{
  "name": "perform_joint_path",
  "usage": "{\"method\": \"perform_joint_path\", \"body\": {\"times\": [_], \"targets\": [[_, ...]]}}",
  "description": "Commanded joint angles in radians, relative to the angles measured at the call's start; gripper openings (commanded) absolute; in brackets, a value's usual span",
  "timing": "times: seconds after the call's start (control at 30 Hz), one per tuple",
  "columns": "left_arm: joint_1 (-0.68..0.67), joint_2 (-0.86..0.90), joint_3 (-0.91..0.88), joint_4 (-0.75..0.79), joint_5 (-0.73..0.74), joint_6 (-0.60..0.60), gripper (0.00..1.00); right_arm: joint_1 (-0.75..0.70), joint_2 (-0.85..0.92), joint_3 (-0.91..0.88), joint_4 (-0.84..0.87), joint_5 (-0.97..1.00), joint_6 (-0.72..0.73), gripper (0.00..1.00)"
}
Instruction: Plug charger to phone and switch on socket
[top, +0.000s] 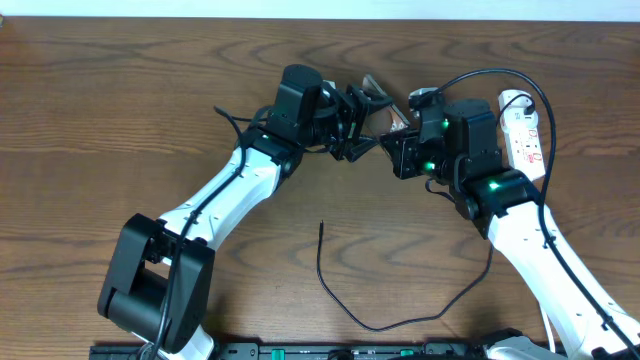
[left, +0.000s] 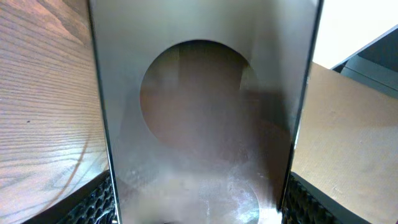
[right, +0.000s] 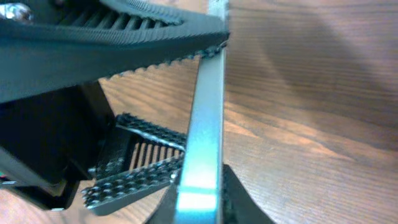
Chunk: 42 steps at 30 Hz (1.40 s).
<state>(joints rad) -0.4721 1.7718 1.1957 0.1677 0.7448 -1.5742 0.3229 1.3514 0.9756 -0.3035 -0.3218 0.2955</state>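
Phone (left: 199, 124), glossy flat slab, brownish oval, clamped between ribbed jaws

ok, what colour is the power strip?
The power strip is white with red markings; the overhead view shows it best.

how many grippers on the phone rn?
2. Left gripper holds the phone across its width, face toward its camera; right gripper pinches it from the right, seen edge-on.
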Motion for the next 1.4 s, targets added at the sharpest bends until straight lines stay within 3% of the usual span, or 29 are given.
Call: {"method": "perform_joint_path", "body": {"times": [0.0, 0.2, 0.23, 0.27, 0.3, 0.33, 0.5, 0.63, 0.8, 0.93, 1.1, 1.2, 1.3, 1.37], "targets": [[-0.005, -0.006, 0.018, 0.012, 0.002, 0.003, 0.07, 0.008, 0.002, 0.024, 0.005, -0.042, -0.008, 0.01], [-0.006, -0.006, 0.018, 0.012, 0.002, 0.012, 0.07, 0.008, 0.002, 0.024, 0.005, -0.018, 0.003, 0.01], [-0.006, -0.006, 0.018, 0.012, 0.002, 0.025, 0.17, 0.008, 0.002, 0.024, 0.004, -0.016, 0.003, 0.01], [-0.006, -0.006, 0.018, 0.012, 0.003, 0.042, 0.43, 0.008, 0.002, 0.024, 0.004, -0.012, 0.004, 0.01], [-0.006, -0.006, 0.018, 0.013, 0.011, 0.074, 0.74, 0.008, 0.002, 0.024, 0.004, -0.003, 0.004, 0.01], [-0.005, -0.006, 0.018, 0.013, 0.027, 0.106, 0.96, 0.008, 0.002, 0.025, 0.004, 0.004, 0.004, 0.01], [0.031, -0.006, 0.018, 0.023, 0.168, 0.233, 0.97, -0.025, 0.002, 0.025, 0.005, 0.051, 0.027, 0.01], [0.087, -0.006, 0.018, 0.096, 0.304, 0.238, 0.97, -0.094, 0.002, 0.025, 0.009, 0.054, 0.088, 0.01], [0.175, -0.006, 0.018, 0.228, 0.46, 0.238, 0.97, -0.212, 0.001, 0.025, 0.082, -0.111, 0.428, 0.01], [0.246, -0.006, 0.018, 0.262, 0.443, 0.235, 0.97, -0.236, 0.001, 0.025, 0.269, -0.274, 0.693, 0.01], [0.327, -0.006, 0.018, 0.305, 0.303, 0.215, 0.97, -0.199, 0.001, 0.025, 0.549, -0.336, 0.983, 0.01], [0.335, -0.006, 0.018, 0.407, 0.256, 0.138, 0.97, -0.172, 0.001, 0.025, 0.599, -0.333, 1.051, 0.01], [0.328, -0.006, 0.018, 0.622, 0.184, 0.021, 0.97, -0.12, 0.001, 0.025, 0.604, -0.304, 1.135, 0.01], [0.323, -0.006, 0.018, 0.651, 0.167, -0.017, 0.97, -0.093, 0.001, 0.025, 0.613, -0.275, 1.158, 0.01]]}}
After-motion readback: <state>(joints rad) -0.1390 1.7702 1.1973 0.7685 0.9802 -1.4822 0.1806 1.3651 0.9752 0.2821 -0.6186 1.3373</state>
